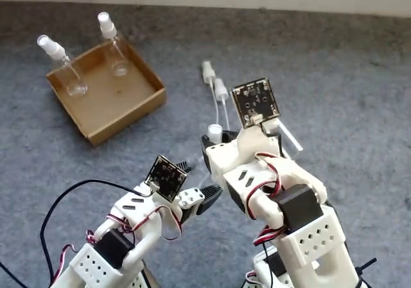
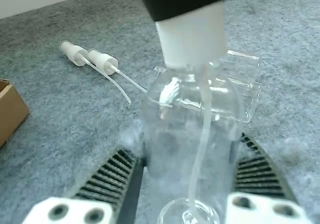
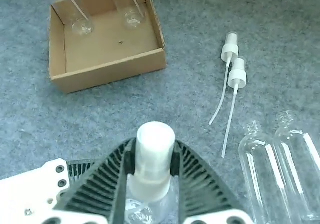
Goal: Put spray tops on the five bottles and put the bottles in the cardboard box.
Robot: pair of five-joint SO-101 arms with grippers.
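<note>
A bottle was clamped by the left gripper, while its spray top was pinched by the right gripper.

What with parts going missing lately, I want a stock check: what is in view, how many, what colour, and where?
cardboard box: 1, brown, on the carpet
capped bottles: 2, clear with white tops, standing in the cardboard box
loose spray tops: 2, white, lying side by side on the carpet
open bottles: 2, clear, lying side by side on the carpet
held bottle: 1, clear, between the left gripper's fingers
held spray top: 1, white, at the held bottle's neck, tube inside it
carpet: 1, grey, under everything
left gripper: 1, black, shut on the held bottle
right gripper: 1, black, shut on the held spray top
</note>
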